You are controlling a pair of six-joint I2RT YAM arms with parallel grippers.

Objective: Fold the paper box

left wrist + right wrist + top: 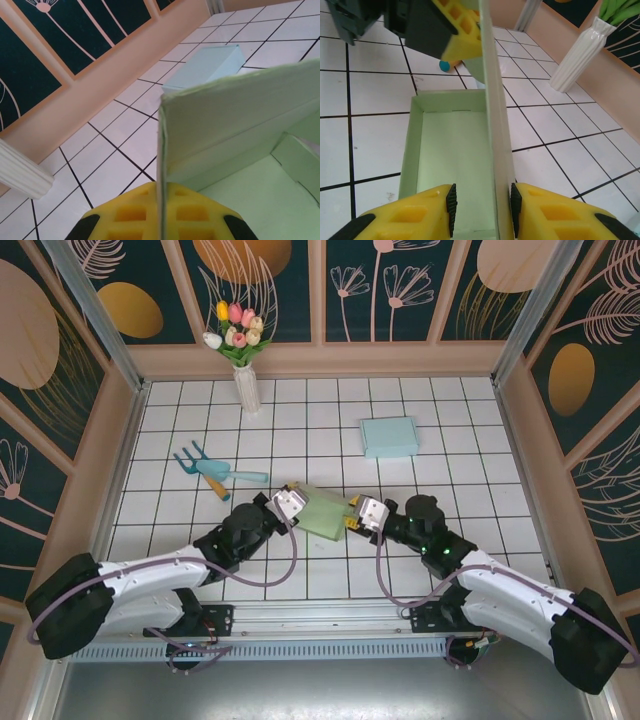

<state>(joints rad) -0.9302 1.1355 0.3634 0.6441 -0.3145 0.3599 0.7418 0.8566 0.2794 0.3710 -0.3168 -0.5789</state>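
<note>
left pincer clamped on green box wall, right pincer part-open astride it, open tiles around

Brightly and evenly lit from overhead, with only soft, short shadows on the white counter under the arms and beside the vase, and no hard glare anywhere on it. Sharp across the top view, mildly stretched toward the corners along the frame rails. Softer in both wrist views: blurred on the yellow pads of the left hand and right hand close to the lens, hazy along the near wall of the paper box, crisper farther back.
</note>
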